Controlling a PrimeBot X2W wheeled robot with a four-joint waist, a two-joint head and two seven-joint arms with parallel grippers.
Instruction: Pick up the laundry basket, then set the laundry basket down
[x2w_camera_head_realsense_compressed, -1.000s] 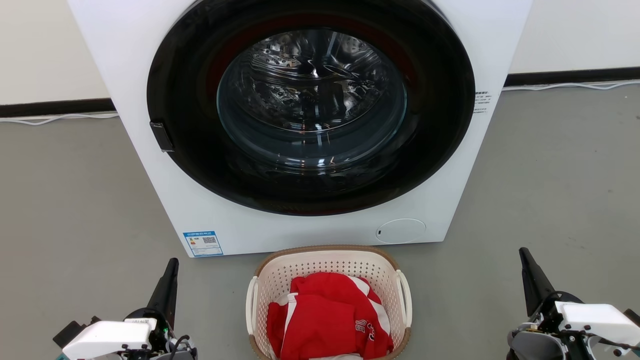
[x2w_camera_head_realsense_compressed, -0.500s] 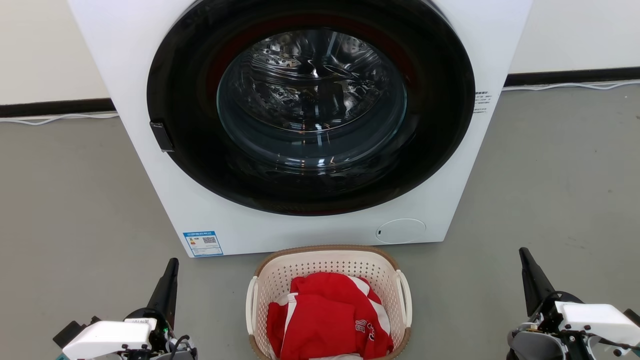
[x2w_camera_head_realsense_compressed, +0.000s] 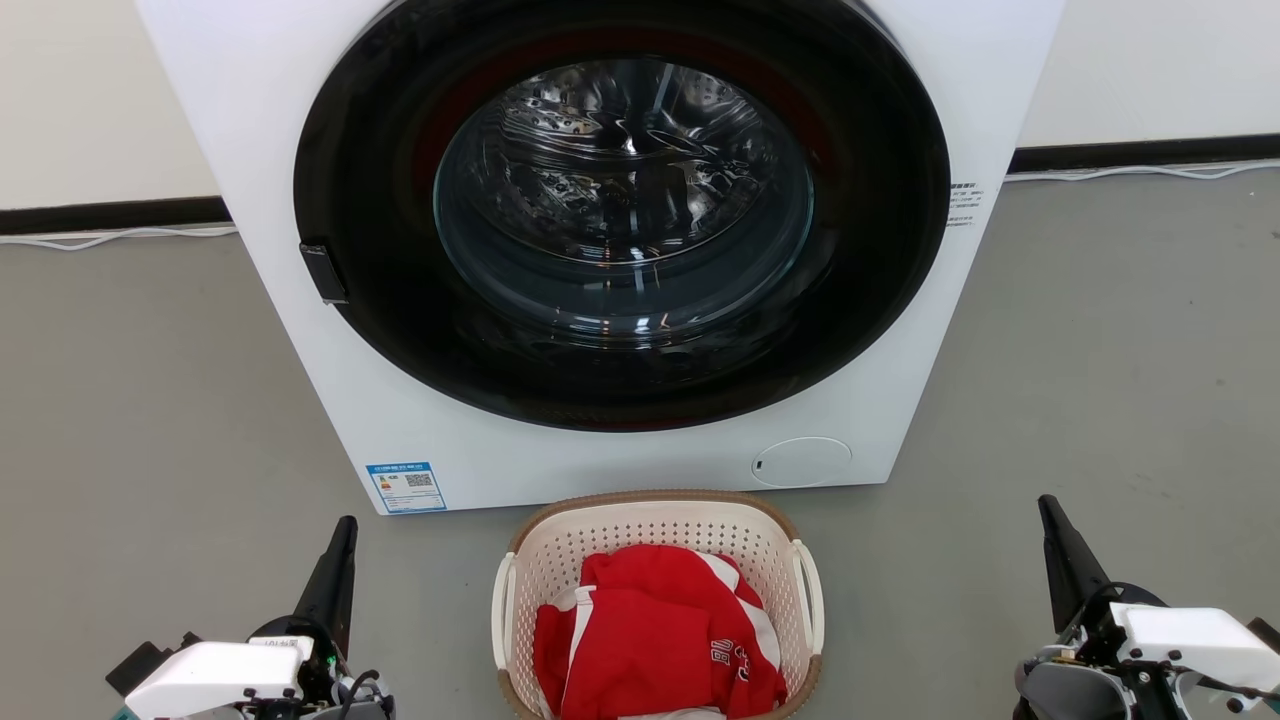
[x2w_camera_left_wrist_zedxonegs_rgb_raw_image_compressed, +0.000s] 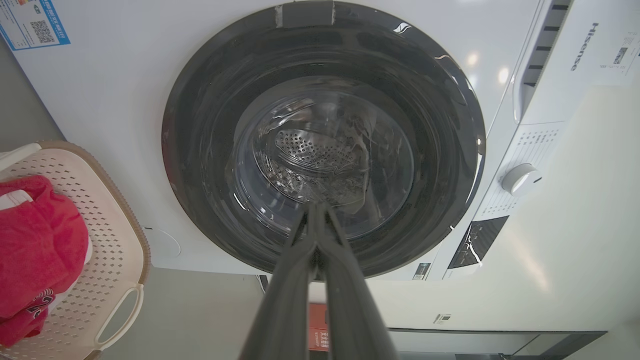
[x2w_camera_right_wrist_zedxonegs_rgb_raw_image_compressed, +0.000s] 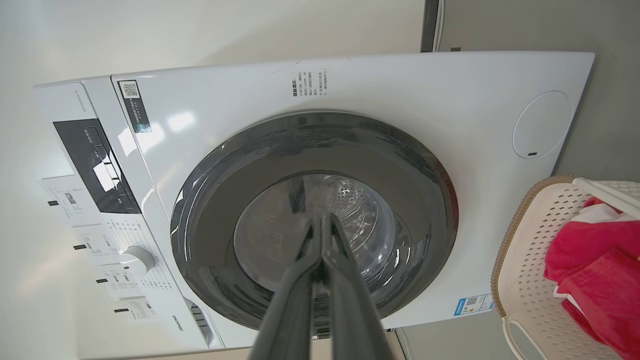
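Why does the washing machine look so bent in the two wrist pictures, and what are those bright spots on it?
Left wrist view: the wide-angle lens bows the washing machine, and lights reflect as white spots on its front. Right wrist view: same bowing, with a pale glare patch beside the control panel. Head view: straighter edges, even light, reflections in the door glass.

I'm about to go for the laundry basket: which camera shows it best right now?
Head view: the laundry basket sits centred before the washing machine, both side handles and most of its rim visible. The left wrist view crops it at the left edge, both handles at least partly showing; the right wrist view crops it at the right edge.
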